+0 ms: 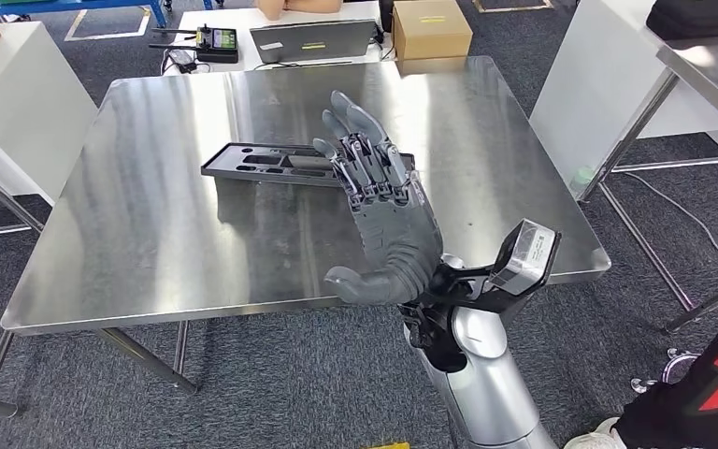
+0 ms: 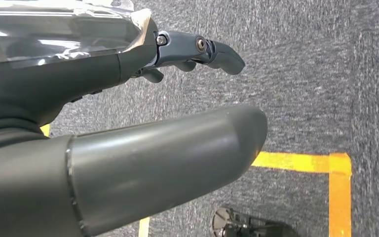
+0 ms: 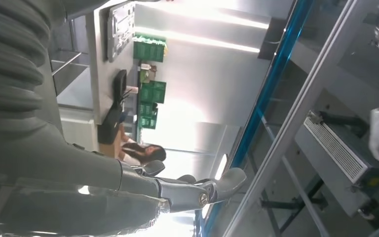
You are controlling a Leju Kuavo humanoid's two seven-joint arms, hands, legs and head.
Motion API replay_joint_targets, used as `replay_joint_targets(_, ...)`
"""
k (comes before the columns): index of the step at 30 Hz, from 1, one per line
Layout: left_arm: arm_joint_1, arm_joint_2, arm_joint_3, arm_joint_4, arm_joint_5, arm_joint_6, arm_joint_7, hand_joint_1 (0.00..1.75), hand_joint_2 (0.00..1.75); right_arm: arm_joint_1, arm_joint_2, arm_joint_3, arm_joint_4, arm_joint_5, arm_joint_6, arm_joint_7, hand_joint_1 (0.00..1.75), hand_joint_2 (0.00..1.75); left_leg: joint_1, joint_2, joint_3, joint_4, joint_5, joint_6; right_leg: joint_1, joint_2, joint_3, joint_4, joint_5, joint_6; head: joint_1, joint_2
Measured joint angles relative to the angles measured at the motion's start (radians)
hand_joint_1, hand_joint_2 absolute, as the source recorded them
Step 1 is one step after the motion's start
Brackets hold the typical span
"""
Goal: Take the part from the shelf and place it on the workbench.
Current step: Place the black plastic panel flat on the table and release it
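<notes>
A flat dark grey moulded part (image 1: 271, 164) lies on the steel workbench (image 1: 150, 234), a little behind its middle. My right hand (image 1: 383, 215) is raised over the bench in front of the part's right end, fingers stretched out and apart, thumb to the side, holding nothing. In the right wrist view the same hand (image 3: 192, 190) is empty, with the part (image 3: 121, 29) on the bench top beyond it. My left hand (image 2: 128, 148) hangs over grey carpet, its thumb and fingers apart with nothing in them.
Behind the bench, a white table carries a laptop (image 1: 313, 40), a cardboard box (image 1: 432, 28) and a remote controller (image 1: 215, 42). A second steel table (image 1: 710, 65) stands at the right. A person's leg (image 1: 701, 393) is at the lower right. Yellow floor tape (image 2: 301, 162) lies below my left hand.
</notes>
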Motion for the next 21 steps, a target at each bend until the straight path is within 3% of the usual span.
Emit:
replay_joint_targets(1,0.0,-0.001,-0.001,0.0,0.0,0.0,0.001,0.0,0.0,0.002,0.0,0.0,0.0,0.003,-0.004,-0.001,0.0,1.75,0.002,-0.002,-0.012,0.027,-0.033,-0.005,-0.005,-0.001,-0.008,-0.002,0.011,-0.013,-0.001,0.0)
replay_joint_targets(3,-0.001,-0.002,-0.003,0.0,-0.001,-0.001,0.004,0.0,0.0,0.006,0.001,0.0,0.0,0.01,-0.011,-0.004,0.0,1.75,0.006,-0.005,-0.046,0.136,-0.132,-0.015,-0.006,-0.003,-0.031,-0.002,0.033,-0.029,-0.003,0.0)
replay_joint_targets(4,-0.001,-0.003,-0.004,0.0,-0.001,-0.001,0.006,0.0,0.0,0.01,0.001,-0.001,0.0,0.013,-0.014,-0.004,0.0,1.75,0.009,-0.005,-0.06,0.2,-0.167,-0.02,-0.006,-0.003,-0.043,-0.001,0.043,-0.03,-0.003,0.0)
replay_joint_targets(5,-0.002,-0.003,-0.005,0.0,0.0,-0.001,0.008,0.0,0.0,0.015,0.001,-0.001,0.0,0.016,-0.016,-0.005,0.0,1.75,0.011,-0.005,-0.065,0.248,-0.18,-0.024,-0.005,-0.004,-0.055,0.0,0.053,-0.028,-0.003,0.0)
replay_joint_targets(6,-0.002,-0.002,-0.005,0.0,0.0,-0.002,0.01,0.0,0.0,0.019,0.001,-0.001,0.0,0.019,-0.017,-0.005,0.0,1.75,0.014,-0.005,-0.056,0.267,-0.171,-0.027,-0.005,-0.004,-0.067,0.001,0.062,-0.025,-0.004,0.0)
replay_joint_targets(7,-0.003,-0.002,-0.006,0.0,0.0,-0.002,0.012,0.0,0.0,0.022,0.001,-0.001,0.0,0.021,-0.017,-0.005,0.0,1.75,0.017,-0.005,-0.028,0.247,-0.147,-0.029,-0.006,-0.004,-0.078,0.004,0.069,-0.021,-0.003,0.0)
replay_joint_targets(8,-0.004,-0.002,-0.006,0.0,0.0,-0.003,0.012,0.0,0.0,0.024,0.002,-0.001,0.0,0.023,-0.018,-0.005,0.0,1.75,0.021,-0.005,0.016,0.195,-0.119,-0.032,-0.008,-0.004,-0.088,0.007,0.076,-0.015,-0.004,0.0)
replay_joint_targets(10,-0.009,-0.002,-0.006,0.0,0.0,-0.006,0.013,0.0,0.0,0.025,0.003,-0.002,-0.001,0.024,-0.019,-0.005,0.0,1.75,0.025,-0.01,0.11,0.062,-0.105,-0.034,-0.007,-0.004,-0.105,0.017,0.086,-0.002,-0.003,0.0)
replay_joint_targets(12,-0.012,-0.002,-0.007,0.0,-0.001,-0.008,0.013,0.0,0.0,0.027,0.006,-0.003,-0.002,0.026,-0.019,-0.005,0.0,1.75,0.018,-0.015,0.147,-0.005,-0.117,-0.027,-0.004,-0.004,-0.113,0.021,0.098,0.015,-0.002,0.0)
replay_joint_targets(14,-0.012,-0.002,-0.008,0.0,-0.001,-0.009,0.013,0.0,0.0,0.03,0.008,-0.003,-0.002,0.026,-0.021,-0.005,0.0,1.75,0.012,-0.014,0.135,-0.011,-0.106,-0.006,-0.005,-0.004,-0.12,0.019,0.112,0.031,-0.001,0.0)
replay_joint_targets(15,-0.012,-0.002,-0.007,0.0,-0.001,-0.009,0.013,0.0,0.0,0.031,0.008,-0.003,-0.002,0.026,-0.021,-0.005,0.0,1.75,0.01,-0.012,0.126,-0.012,-0.096,0.007,-0.005,-0.004,-0.128,0.026,0.104,0.034,-0.001,0.0)
replay_joint_targets(17,-0.013,-0.001,-0.007,0.0,-0.001,-0.009,0.013,0.0,0.0,0.034,0.006,-0.005,-0.001,0.026,-0.023,-0.005,0.0,1.75,0.009,-0.006,0.099,-0.016,-0.071,0.031,-0.004,-0.002,-0.161,0.095,0.038,0.024,0.001,0.0)
replay_joint_targets(19,-0.014,0.001,-0.007,-0.001,-0.001,-0.009,0.013,0.0,0.0,0.037,0.005,-0.006,-0.001,0.026,-0.023,-0.005,0.0,1.75,0.002,-0.003,0.067,-0.015,-0.046,0.042,-0.003,-0.001,-0.197,0.223,-0.05,0.012,0.002,0.0)
replay_joint_targets(20,-0.013,0.001,-0.007,-0.001,-0.001,-0.009,0.013,0.0,0.0,0.039,0.004,-0.006,-0.001,0.026,-0.023,-0.005,0.0,1.75,-0.001,-0.002,0.051,-0.014,-0.034,0.044,-0.003,-0.001,-0.204,0.279,-0.071,0.014,0.001,0.0)
replay_joint_targets(21,-0.013,0.0,-0.007,-0.001,-0.001,-0.009,0.013,0.0,0.0,0.04,0.003,-0.006,-0.001,0.026,-0.024,-0.005,0.0,1.75,-0.004,-0.002,0.035,-0.013,-0.022,0.044,-0.002,-0.001,-0.198,0.31,-0.072,0.02,0.001,0.0)
